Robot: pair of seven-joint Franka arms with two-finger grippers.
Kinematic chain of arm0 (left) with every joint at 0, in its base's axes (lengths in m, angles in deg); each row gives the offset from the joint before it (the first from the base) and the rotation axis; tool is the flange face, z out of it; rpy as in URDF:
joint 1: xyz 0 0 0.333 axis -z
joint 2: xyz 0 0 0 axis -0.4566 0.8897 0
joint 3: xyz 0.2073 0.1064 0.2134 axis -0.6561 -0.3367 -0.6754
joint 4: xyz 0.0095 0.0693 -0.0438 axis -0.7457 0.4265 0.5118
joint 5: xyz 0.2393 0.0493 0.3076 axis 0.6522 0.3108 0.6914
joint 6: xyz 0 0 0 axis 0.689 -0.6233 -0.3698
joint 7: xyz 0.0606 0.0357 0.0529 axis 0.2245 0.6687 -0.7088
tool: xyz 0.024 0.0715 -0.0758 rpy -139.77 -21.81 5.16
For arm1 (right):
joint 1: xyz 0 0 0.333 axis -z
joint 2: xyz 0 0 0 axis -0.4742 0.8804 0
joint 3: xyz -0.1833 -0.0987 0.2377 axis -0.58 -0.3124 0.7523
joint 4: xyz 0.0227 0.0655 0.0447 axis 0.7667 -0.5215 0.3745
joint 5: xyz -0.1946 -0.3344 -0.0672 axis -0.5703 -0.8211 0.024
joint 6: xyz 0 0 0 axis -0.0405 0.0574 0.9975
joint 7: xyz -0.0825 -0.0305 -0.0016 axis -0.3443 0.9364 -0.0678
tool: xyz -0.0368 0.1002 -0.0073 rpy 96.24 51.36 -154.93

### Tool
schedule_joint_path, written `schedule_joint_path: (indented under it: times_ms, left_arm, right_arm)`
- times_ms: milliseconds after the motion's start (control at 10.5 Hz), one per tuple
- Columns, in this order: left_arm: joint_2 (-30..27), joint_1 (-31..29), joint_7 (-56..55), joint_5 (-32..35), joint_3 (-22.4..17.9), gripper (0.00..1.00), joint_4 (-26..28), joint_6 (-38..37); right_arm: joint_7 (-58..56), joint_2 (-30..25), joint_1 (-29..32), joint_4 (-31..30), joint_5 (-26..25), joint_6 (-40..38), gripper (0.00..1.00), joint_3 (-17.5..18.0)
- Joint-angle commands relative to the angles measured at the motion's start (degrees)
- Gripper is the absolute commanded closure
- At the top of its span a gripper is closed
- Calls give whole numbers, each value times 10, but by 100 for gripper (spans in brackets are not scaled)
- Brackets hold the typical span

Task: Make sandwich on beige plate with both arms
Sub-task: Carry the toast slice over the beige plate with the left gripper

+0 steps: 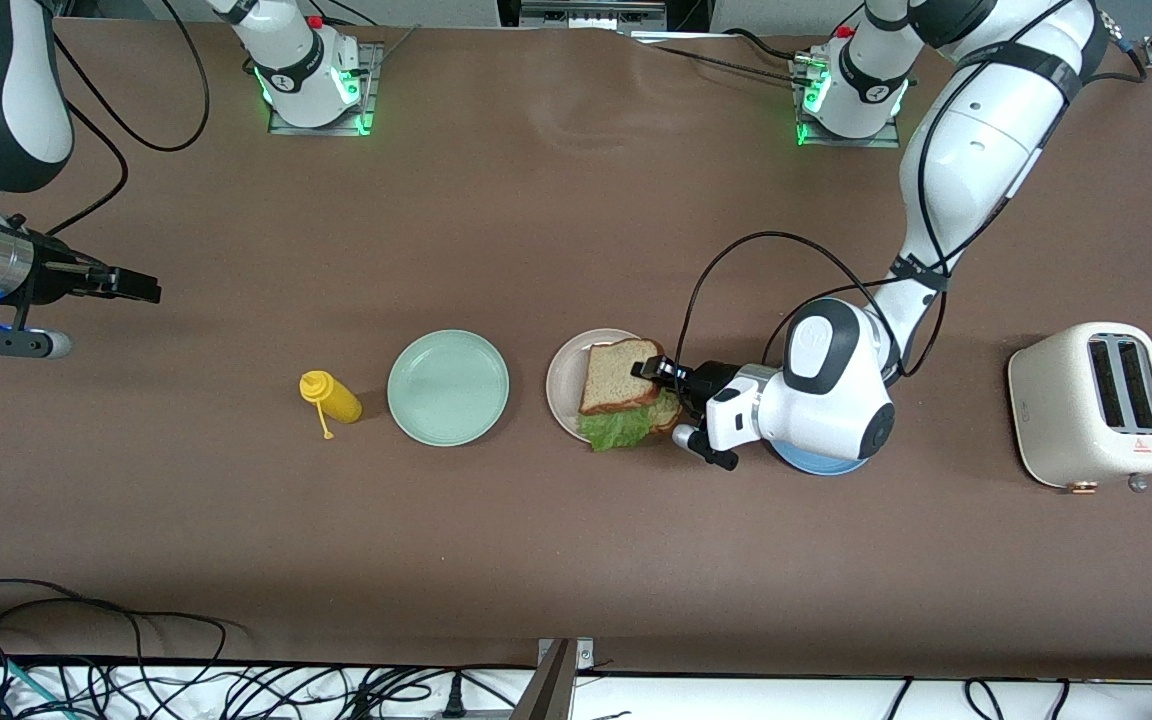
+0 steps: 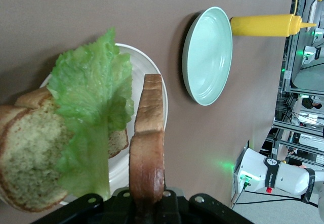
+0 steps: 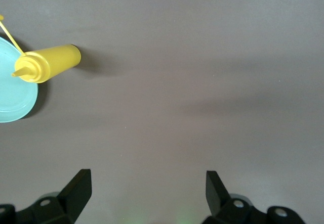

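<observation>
The beige plate [image 1: 564, 385] lies mid-table and carries a bread slice [image 1: 669, 411] topped by a ruffled green lettuce leaf [image 1: 620, 429]. A second brown bread slice [image 1: 620, 375] is held over them, tilted, with my left gripper [image 1: 652, 368] shut on its crust. In the left wrist view that held slice [image 2: 149, 133] shows edge-on between the jaws of the left gripper [image 2: 149, 201], beside the lettuce [image 2: 91, 107], the lower slice [image 2: 25, 155] and the plate [image 2: 154, 80]. My right gripper [image 1: 131, 285] waits open over bare table at the right arm's end, its fingers [image 3: 78, 186] wide apart with nothing between them.
A mint green plate [image 1: 448, 387] lies beside the beige one, toward the right arm's end, with a yellow squeeze bottle [image 1: 331, 397] lying past it. A blue plate [image 1: 816, 463] peeks from under my left wrist. A cream toaster [image 1: 1096, 405] stands at the left arm's end.
</observation>
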Motion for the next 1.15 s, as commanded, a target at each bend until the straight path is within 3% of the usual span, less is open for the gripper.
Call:
schedule_joint_path:
  times_ms: [0,96,382,1051]
  left_arm:
    - [3,5,19,-12,-5,4,-2,6]
    - [4,5,19,-11,-9,0,-2,6]
    - [-6,1,18,57,-13,0,-9,8]
    - [-125,-17,-52,298,-17,0,-3,-23]
  right_arm:
    - [-4,4,6,10,0,-5,0,3]
    - [-4,4,5,10,0,-5,0,3]
    - [-4,3,5,11,-1,-7,0,3]
    - [5,-2,0,20,-11,30,0,5]
